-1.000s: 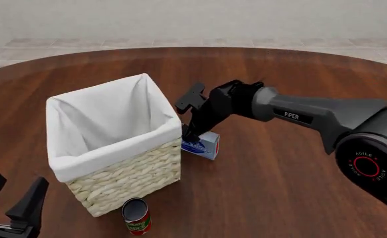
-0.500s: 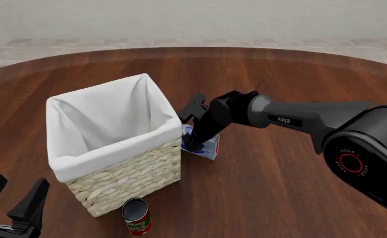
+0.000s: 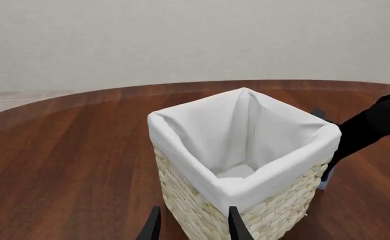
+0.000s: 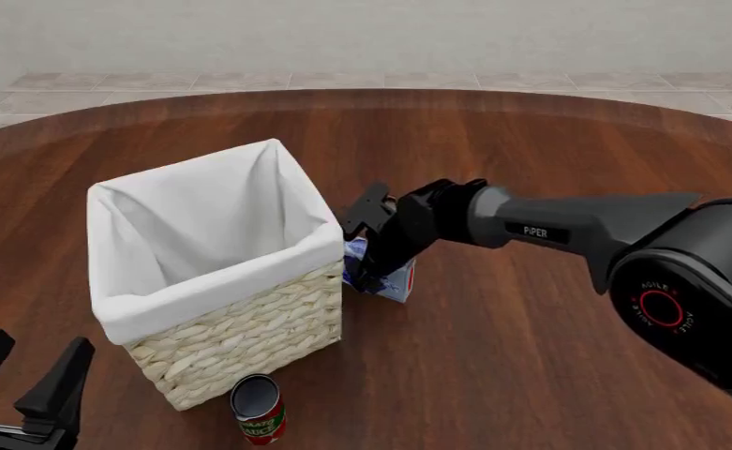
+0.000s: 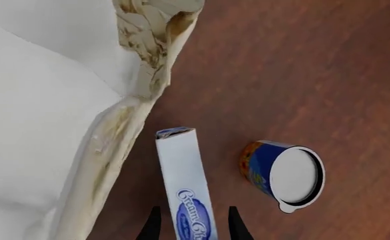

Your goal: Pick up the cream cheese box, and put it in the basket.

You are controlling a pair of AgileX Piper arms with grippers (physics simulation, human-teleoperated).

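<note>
Nearest the camera, the left gripper (image 4: pixel 22 380) has not moved, its jaws spread over bare bench (image 4: pixel 529 375). Beyond it a red-and-green can (image 4: pixel 258 409) stands by the basket (image 4: pixel 234 323). Farther on, the right gripper (image 4: pixel 363 272) has dropped lower than a second ago, its jaws straddling the box (image 5: pixel 187 187); whether they pinch it I cannot tell. The box, pale blue and white with a dark-blue oval logo, stands on the bench just beside the basket's wicker wall. A blue can (image 5: pixel 282 172) stands nearby.
</note>
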